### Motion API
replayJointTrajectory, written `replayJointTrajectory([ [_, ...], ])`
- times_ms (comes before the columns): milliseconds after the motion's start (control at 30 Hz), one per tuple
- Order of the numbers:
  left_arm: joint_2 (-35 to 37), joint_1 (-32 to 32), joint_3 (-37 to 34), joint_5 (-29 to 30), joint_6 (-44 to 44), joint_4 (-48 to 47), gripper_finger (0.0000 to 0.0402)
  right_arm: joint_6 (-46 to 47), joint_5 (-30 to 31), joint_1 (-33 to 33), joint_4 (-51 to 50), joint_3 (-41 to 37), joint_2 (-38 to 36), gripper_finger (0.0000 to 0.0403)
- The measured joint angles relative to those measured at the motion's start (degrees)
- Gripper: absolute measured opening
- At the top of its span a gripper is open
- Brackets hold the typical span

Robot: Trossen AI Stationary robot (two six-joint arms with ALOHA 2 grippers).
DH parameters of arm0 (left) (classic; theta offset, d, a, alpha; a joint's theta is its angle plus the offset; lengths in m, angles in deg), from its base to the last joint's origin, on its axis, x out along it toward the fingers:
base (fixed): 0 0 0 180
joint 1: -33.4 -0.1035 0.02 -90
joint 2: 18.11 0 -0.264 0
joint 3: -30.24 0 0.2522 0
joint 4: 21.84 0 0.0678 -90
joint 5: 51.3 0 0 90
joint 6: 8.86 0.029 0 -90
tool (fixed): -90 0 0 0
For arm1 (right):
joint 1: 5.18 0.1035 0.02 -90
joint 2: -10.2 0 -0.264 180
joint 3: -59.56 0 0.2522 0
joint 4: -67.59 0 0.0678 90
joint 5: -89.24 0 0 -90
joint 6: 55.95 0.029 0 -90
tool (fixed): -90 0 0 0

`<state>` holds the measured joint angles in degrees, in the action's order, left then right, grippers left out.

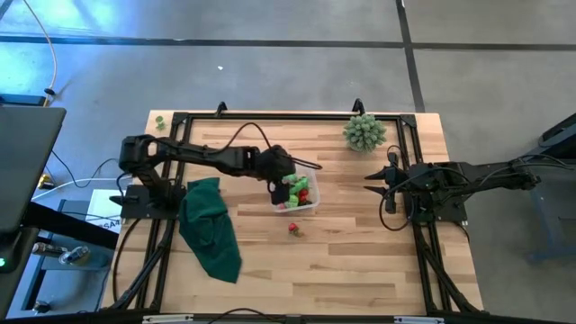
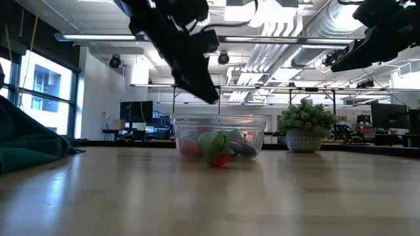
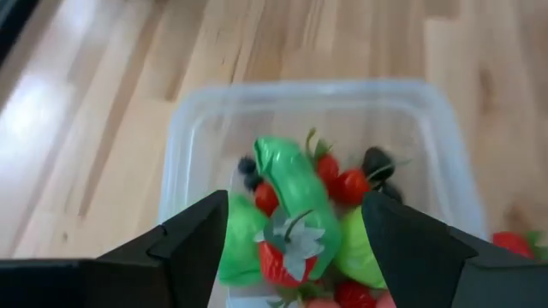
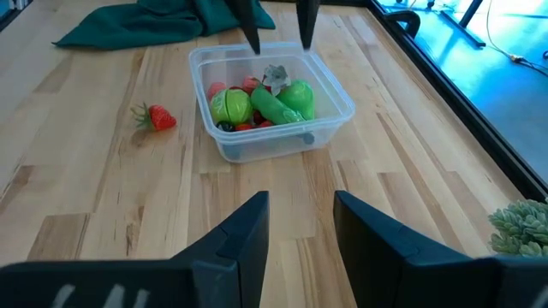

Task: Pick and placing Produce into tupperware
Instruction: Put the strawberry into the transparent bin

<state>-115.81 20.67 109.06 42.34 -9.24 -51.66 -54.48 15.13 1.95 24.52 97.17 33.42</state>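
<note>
The clear tupperware (image 1: 313, 205) stands at the table's middle, on its base. Produce (image 4: 265, 103) lies piled inside it: green pieces, red strawberries and small dark berries (image 3: 377, 161). One loose strawberry (image 1: 293, 229) lies on the wood just near of the container. My left gripper (image 3: 295, 205) hangs open a little above the container's left part, fingers slanting down, with nothing between them. My right gripper (image 4: 300, 222) waits open at the table's right side, well clear of the container.
A dark green cloth (image 1: 209, 225) lies crumpled at the table's left. A pale green spiky plant in a pot (image 1: 364, 132) stands at the far right. Bare wood (image 1: 360, 270) stretches along the near side and between the container and my right gripper.
</note>
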Motion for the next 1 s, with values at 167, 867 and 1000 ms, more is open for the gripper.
replayJointTrajectory([
  [167, 4.7, 1.6, 0.0, -2.6, 0.2, -0.3, 0.0250, 0.0, 0.0, 0.0, 0.0, 0.0, 0.0, 0.0123],
  [867, -5.4, 20.3, 0.6, -2.3, 10.7, 3.0, 0.0154, 0.0, 0.0, 0.0, 0.0, 0.0, 0.0, 0.0123],
  [1000, -7.2, 19.4, 3.0, -5.4, 14.4, 0.9, 0.0153, 0.0, 0.0, 0.0, 0.1, 0.0, -0.1, 0.0123],
])
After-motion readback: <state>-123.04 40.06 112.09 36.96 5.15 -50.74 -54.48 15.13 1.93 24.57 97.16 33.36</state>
